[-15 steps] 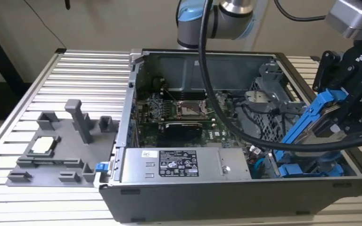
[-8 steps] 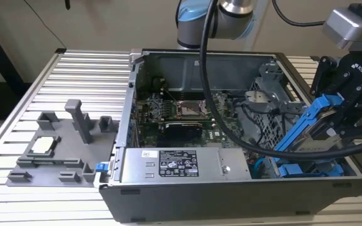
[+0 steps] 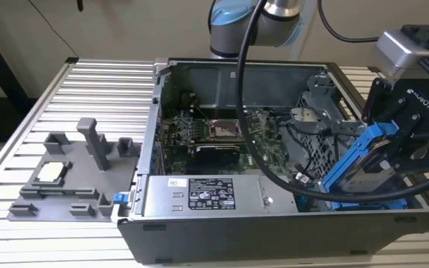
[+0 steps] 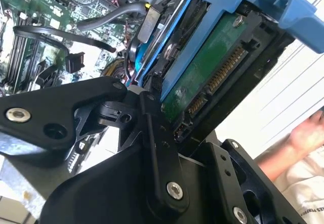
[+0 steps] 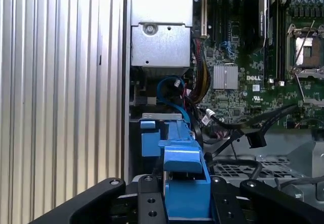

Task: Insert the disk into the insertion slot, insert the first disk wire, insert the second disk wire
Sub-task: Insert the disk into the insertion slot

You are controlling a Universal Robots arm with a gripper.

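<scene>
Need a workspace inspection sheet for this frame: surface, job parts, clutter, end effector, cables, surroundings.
Surface: ribbed aluminium table carrying an open dark-grey metal computer case.
Job's things: flat silver-grey, blue-framed disk held tilted, its lower end down inside the case near the grey power-supply box.
Clutter: grey plastic fixture plate with upright posts, on the table at the exterior view's left.
Grippers: black end effector shut on the disk.
Cables: thick black arm cable looping over the case; loose black wire with connector; blue wire loop.
Surroundings: a person's hand close by in the second wrist view.
</scene>
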